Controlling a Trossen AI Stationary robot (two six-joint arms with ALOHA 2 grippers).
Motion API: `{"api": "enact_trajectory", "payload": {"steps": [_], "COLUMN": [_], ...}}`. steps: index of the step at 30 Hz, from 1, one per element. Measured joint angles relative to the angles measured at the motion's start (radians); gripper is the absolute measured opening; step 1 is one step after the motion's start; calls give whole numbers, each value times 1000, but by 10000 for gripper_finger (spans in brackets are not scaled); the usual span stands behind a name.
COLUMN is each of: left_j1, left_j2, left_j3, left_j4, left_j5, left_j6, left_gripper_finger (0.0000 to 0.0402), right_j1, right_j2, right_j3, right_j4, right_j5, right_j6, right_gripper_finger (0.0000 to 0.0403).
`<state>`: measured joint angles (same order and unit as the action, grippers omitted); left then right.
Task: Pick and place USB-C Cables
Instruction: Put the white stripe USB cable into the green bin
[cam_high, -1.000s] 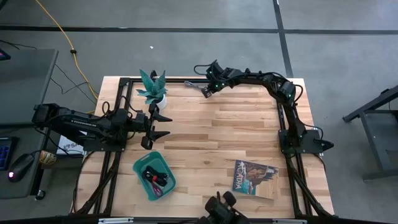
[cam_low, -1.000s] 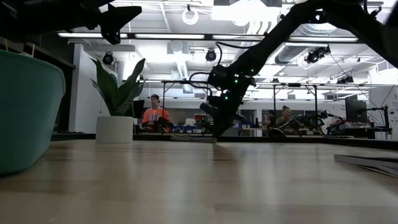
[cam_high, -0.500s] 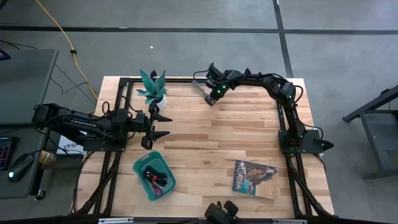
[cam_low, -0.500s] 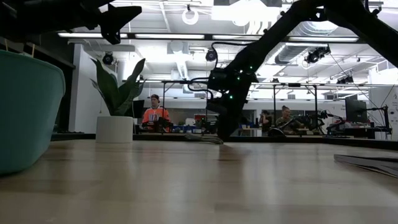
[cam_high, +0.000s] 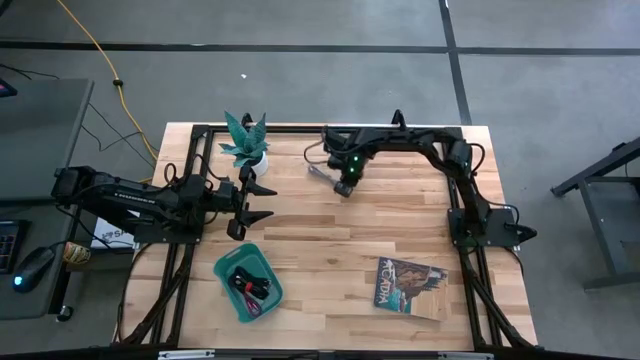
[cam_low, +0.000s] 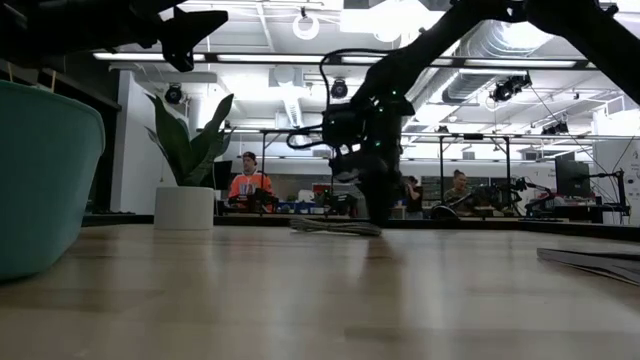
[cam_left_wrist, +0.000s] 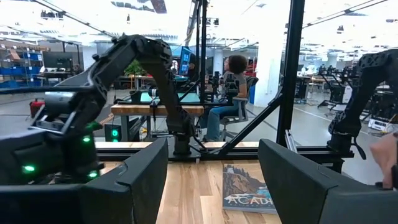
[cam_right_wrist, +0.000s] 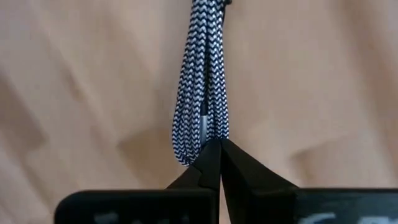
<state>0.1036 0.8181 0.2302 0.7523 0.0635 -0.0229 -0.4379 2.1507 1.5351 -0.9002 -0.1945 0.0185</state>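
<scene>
Table (cam_high: 380, 215): pale wood planks inside a black frame; it carries everything below.
My right arm (cam_high: 440, 150): I reach from the table's right side across the far part of the top, with my wrist turned down toward the wood near the far edge.
My left arm (cam_high: 130, 198): I lie over the table's left edge and wait, well apart from the grey cable.
Tray (cam_high: 248, 282): teal, near the front left of the table, tilted against the plank lines. In the low view its wall (cam_low: 45, 180) fills the left edge.
Booklet (cam_high: 410, 285): flat on the front right of the table, well apart from the tray; the left wrist view shows its cover (cam_left_wrist: 247, 196) with the word ACADIA.
Plant (cam_high: 246, 142): green leaves in a small white pot (cam_low: 184, 208), upright near the far left corner of the table.
My left gripper (cam_high: 258, 200): my 2 fingers stand wide apart with nothing between them, between the plant and the tray.
My right gripper (cam_high: 343, 183): my 2 fingertips (cam_right_wrist: 214, 165) are pressed together on the end of the grey cable.
Grey cable (cam_right_wrist: 202, 93): a braided black-and-white bundle, folded in several strands. In the low view it lies flat on the wood (cam_low: 335, 227) below my wrist, right of the plant.
Cables in the tray (cam_high: 250, 285): dark coils with a touch of red, lying inside the tray; I cannot tell them apart.
</scene>
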Motion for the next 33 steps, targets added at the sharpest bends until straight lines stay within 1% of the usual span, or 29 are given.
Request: {"api": "enact_trajectory", "payload": {"steps": [3, 7, 14, 17, 20, 23, 27, 33], "left_j1": [0, 0, 0, 0, 0, 0, 0, 0], "left_j2": [0, 0, 0, 0, 0, 0, 0, 0], "left_j3": [0, 0, 0, 0, 0, 0, 0, 0], "left_j4": [0, -1, 0, 0, 0, 0, -2, -4], "left_j5": [0, 0, 0, 0, 0, 0, 0, 0], "left_j6": [-1, 0, 0, 0, 0, 6, 15, 11], "left_gripper_finger": [229, 229, 229, 229, 229, 229, 229, 229], "right_j1": [28, 56, 91, 95, 94, 94, 94, 94], "right_j2": [-21, -94, -293, -386, -471, -550, -633, -652], "right_j3": [-21, -122, -398, -468, -499, -500, -500, -504], "right_j4": [-52, -49, 95, 117, 125, 138, 221, 381], "right_j5": [3, 12, 30, 40, 43, 69, 91, 73], "right_j6": [-8, 3, 71, 87, 90, 97, 128, 185], "right_gripper_finger": [0, 0, 0, 0, 0, 0, 0, 0]}}
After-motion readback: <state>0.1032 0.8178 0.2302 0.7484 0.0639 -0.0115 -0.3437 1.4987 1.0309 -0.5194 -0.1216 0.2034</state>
